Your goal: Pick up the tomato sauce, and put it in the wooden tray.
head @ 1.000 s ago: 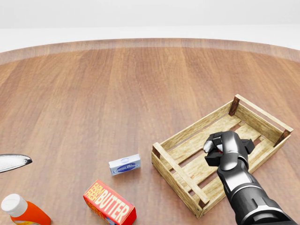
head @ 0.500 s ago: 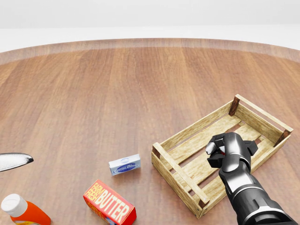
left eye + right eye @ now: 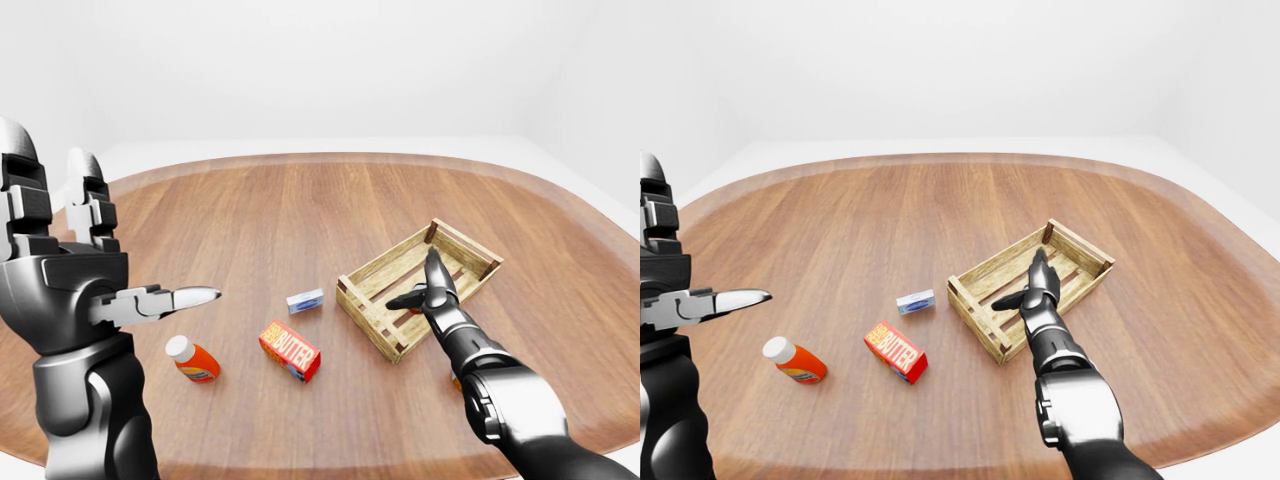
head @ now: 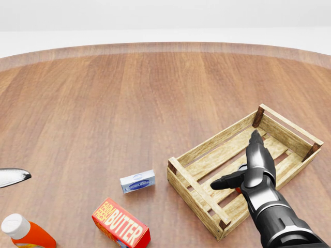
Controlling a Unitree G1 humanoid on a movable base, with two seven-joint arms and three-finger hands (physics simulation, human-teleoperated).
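Note:
The wooden tray [image 4: 207,147] lies slanted at the right of the head view. My right hand [image 4: 235,161] hovers over its slats, open, with fingers stretched out and thumb pointing left. Only a small red patch of the tomato sauce [image 4: 238,189] shows under the palm, down inside the tray; the rest is hidden by the hand. In the left-eye view my left hand [image 3: 110,230] is raised at the far left, open and holding nothing, well away from the tray.
A red butter box [image 4: 121,227], a small blue-and-white box [image 4: 137,182] and an orange bottle with a white cap [image 4: 26,233] lie on the round wooden table [image 4: 129,93], left of the tray.
My right hand was shut on the red tomato sauce above the tray; its fingers have now spread open and the sauce rests beneath it in the tray. The left hand barely moved.

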